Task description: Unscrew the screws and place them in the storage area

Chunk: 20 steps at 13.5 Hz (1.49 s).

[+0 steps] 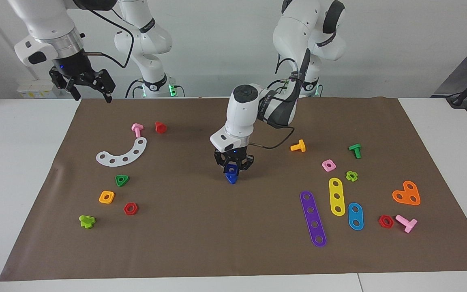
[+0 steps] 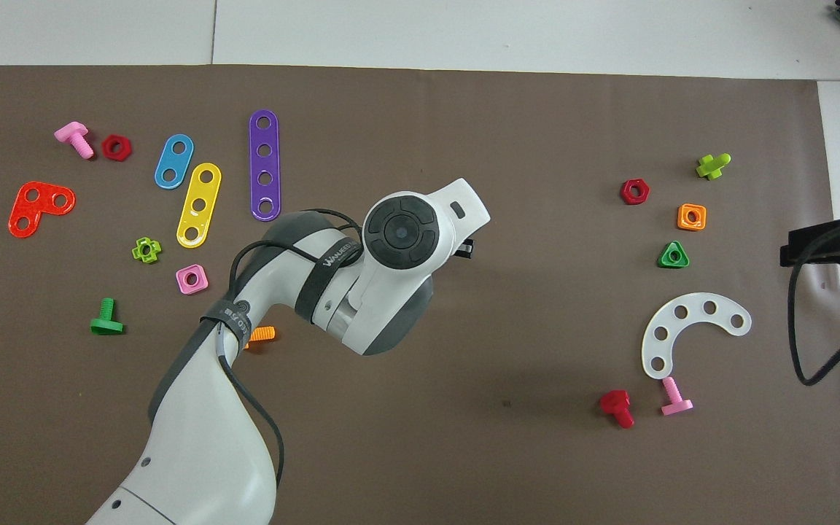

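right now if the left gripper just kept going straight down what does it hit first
The left gripper points down, shut on the blue screw. The screw's lower tip would lead, but what it meets first I cannot tell: neither its height over the mat nor where the other blue part is can be made out.

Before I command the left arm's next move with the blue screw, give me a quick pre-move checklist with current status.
1. Left pincer closed on the blue screw: ok, the blue part sits between its fingers in the facing view.
2. Screw lifted off the brown mat: cannot tell; the facing view does not settle how high its tip is, and the wrist covers it from overhead.
3. Nut separated from the bolt: cannot tell; the pincer hides the joint, and the overhead view is blocked by the wrist.
4. Bare mat beside the screw for set-down: ok.
5. Right pincer out of the way: ok, waiting raised over the mat's edge at the right arm's end.
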Each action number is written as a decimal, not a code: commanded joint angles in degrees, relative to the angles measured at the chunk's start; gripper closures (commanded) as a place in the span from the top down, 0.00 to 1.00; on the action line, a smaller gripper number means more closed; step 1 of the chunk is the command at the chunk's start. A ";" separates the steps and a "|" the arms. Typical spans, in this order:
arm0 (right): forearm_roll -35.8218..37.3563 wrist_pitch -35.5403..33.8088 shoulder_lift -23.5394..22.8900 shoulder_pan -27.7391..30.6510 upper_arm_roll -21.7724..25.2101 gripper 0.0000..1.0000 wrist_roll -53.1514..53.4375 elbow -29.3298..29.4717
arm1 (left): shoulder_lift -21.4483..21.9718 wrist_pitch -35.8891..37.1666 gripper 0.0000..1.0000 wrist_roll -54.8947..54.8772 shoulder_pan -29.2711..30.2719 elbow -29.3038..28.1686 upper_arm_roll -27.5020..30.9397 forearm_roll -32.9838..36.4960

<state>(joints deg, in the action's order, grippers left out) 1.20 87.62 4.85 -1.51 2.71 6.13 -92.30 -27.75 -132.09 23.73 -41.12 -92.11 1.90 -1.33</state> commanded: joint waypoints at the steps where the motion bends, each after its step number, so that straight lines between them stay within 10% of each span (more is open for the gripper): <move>1: -0.24 0.45 0.95 0.28 -0.16 1.00 -1.47 -0.78 | 4.36 2.80 0.10 1.32 -0.46 -2.27 1.17 1.24; 8: -0.24 0.45 0.95 0.72 -0.07 1.00 -1.47 -0.78 | 12.10 2.98 0.05 -6.57 7.88 -13.87 1.17 1.24; 18: -0.50 6.15 -2.29 -4.54 -0.60 1.00 1.68 -1.22 | 15.79 -15.65 0.20 -18.45 22.04 -31.81 1.08 1.24; 19: -0.50 7.81 -3.34 -5.86 -0.60 1.00 3.70 -1.31 | 15.88 -15.65 0.25 -18.89 22.13 -32.59 1.17 1.24; 20: -0.59 10.18 -3.88 -8.48 -0.60 1.00 7.02 -2.00 | 16.23 -15.30 0.53 -19.15 22.57 -32.86 1.17 1.24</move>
<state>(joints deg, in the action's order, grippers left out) 1.03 94.29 2.28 -7.10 2.25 8.84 -93.24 -14.15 -146.45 5.39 -19.63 -121.82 3.66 -1.10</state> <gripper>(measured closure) 0.000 0.542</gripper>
